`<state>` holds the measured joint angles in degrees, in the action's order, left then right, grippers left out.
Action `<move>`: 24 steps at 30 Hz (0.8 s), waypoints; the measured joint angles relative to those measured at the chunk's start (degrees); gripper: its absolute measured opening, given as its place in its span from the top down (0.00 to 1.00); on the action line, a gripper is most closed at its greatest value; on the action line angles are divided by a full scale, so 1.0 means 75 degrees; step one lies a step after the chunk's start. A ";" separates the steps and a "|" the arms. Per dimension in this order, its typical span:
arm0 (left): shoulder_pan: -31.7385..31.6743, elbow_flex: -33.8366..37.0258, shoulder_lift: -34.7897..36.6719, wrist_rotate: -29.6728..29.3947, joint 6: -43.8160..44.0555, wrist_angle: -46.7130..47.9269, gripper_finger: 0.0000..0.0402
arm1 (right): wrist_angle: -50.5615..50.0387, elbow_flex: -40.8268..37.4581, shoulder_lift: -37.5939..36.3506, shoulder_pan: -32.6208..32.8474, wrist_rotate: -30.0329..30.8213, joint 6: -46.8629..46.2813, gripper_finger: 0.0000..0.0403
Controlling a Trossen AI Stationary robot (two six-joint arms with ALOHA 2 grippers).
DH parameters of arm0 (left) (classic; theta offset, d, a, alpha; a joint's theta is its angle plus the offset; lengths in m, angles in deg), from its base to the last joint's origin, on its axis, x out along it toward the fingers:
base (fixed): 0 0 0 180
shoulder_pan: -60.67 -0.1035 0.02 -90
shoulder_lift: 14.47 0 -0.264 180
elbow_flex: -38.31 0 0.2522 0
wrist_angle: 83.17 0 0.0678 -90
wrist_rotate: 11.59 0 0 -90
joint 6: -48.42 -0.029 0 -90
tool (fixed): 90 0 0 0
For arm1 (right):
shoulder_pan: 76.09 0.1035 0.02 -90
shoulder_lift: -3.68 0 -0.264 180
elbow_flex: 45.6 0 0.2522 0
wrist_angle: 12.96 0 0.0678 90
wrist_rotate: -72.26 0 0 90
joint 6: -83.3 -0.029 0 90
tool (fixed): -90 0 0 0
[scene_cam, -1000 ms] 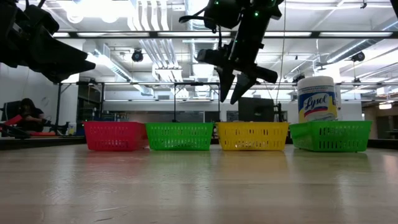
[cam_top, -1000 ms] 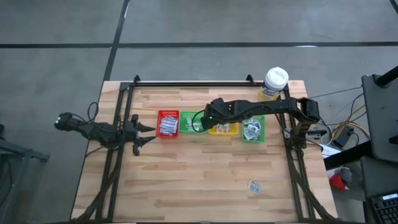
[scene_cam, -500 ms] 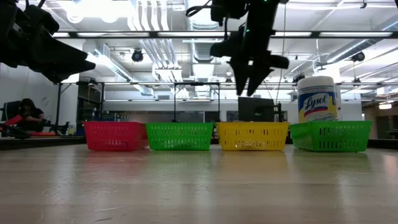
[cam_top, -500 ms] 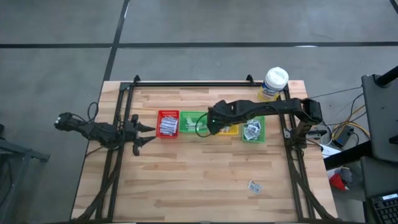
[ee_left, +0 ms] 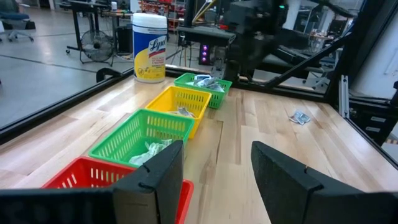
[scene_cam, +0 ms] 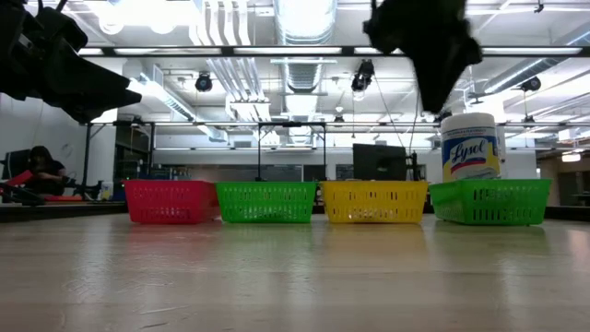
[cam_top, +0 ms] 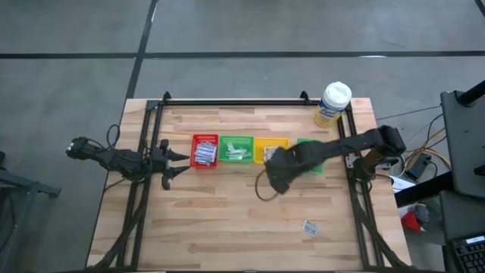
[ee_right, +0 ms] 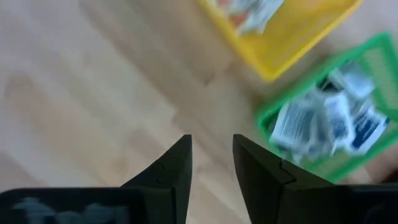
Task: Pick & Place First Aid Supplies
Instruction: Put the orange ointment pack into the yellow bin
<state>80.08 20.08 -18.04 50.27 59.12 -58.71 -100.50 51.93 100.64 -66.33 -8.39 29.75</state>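
Note:
Four small trays stand in a row at mid-table: red (cam_top: 204,152), green (cam_top: 237,149), yellow (cam_top: 270,147) and a second green one (cam_top: 308,145), each holding first aid supplies packets. One loose packet (cam_top: 309,227) lies flat on the wood near the table's front right. My right gripper (ee_right: 211,168) hangs open over bare wood just in front of the yellow tray (ee_right: 280,31), pointing down, with nothing between its fingers. My left gripper (ee_left: 214,180) waits open at the table's left, level with the red tray (ee_left: 81,180).
A white-lidded, yellow-labelled tub (cam_top: 333,102) stands at the far right behind the trays. My right arm (cam_top: 341,152) lies across the right green tray. A black frame rail (cam_top: 235,101) runs along the table's far edge. Bare wood lies in front of the trays.
My right gripper has swung from above the green and yellow trays toward the table's right and near edges, rising a little and rolling about its own axis as it went. The green tray it covered now shows in the high view.

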 joint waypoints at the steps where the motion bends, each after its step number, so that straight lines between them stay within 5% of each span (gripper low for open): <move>1: 0.0000 -0.0001 0.0000 0.0003 0.0000 0.0003 0.53 | -0.0112 0.0000 -0.0010 0.0156 -0.0084 -0.0003 0.72; 10: -0.0001 -0.0002 0.0000 0.0002 0.0000 0.0001 0.53 | -0.1390 -0.0081 -0.0013 0.1699 -0.1006 -0.0787 0.75; 24: -0.0001 -0.0003 0.0000 0.0002 0.0000 0.0003 0.53 | -0.0287 -0.0542 -0.0010 0.3800 -0.1105 -0.2097 0.81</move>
<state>80.07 20.06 -18.04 50.28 59.12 -58.68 -102.65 47.87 100.56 -37.83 -16.68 14.02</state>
